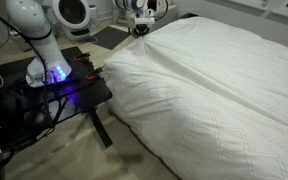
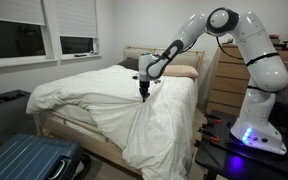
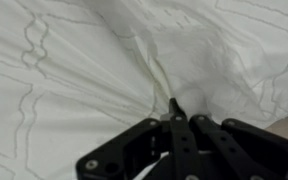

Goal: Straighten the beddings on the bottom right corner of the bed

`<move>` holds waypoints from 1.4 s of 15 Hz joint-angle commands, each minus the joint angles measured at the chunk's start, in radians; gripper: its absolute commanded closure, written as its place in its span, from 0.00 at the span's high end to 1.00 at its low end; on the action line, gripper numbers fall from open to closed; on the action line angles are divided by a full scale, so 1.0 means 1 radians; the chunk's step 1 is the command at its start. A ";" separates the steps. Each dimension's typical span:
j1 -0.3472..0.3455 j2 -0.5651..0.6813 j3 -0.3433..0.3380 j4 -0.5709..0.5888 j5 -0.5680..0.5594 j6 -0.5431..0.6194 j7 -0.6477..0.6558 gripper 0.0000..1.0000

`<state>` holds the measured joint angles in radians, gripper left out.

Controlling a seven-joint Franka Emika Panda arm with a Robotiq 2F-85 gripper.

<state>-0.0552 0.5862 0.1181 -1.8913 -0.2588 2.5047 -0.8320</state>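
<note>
The white quilted beddings [image 2: 89, 100] cover the bed [image 2: 76, 131] and hang over its near corner and side. My gripper [image 2: 144, 92] is near the foot of the bed, shut on a pinch of the beddings, which rise in a small tent with folds running away from it. Across the room in an exterior view, the gripper [image 1: 141, 28] sits at the far edge of the beddings [image 1: 204, 85]. In the wrist view the black fingers [image 3: 174, 108] are closed together, and creases in the beddings [image 3: 64, 60] converge at their tip.
A black robot stand [image 1: 69, 90] with cables sits close beside the bed. Pillows [image 2: 179, 71] lie at the headboard. A blue suitcase [image 2: 29, 160] stands on the floor by the foot. A wooden dresser [image 2: 227, 85] is behind the arm.
</note>
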 commanded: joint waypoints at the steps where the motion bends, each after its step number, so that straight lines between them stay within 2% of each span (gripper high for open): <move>1: 0.043 0.021 0.057 -0.004 -0.001 -0.025 -0.075 0.01; 5: 0.089 0.050 0.070 0.005 -0.066 0.013 -0.131 0.01; 10: 0.093 0.053 0.086 -0.005 -0.116 0.070 -0.224 0.01; 21: 0.072 0.075 0.116 0.017 -0.073 0.068 -0.503 0.01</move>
<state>0.0025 0.6690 0.1249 -1.8440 -0.4228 2.5661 -1.2777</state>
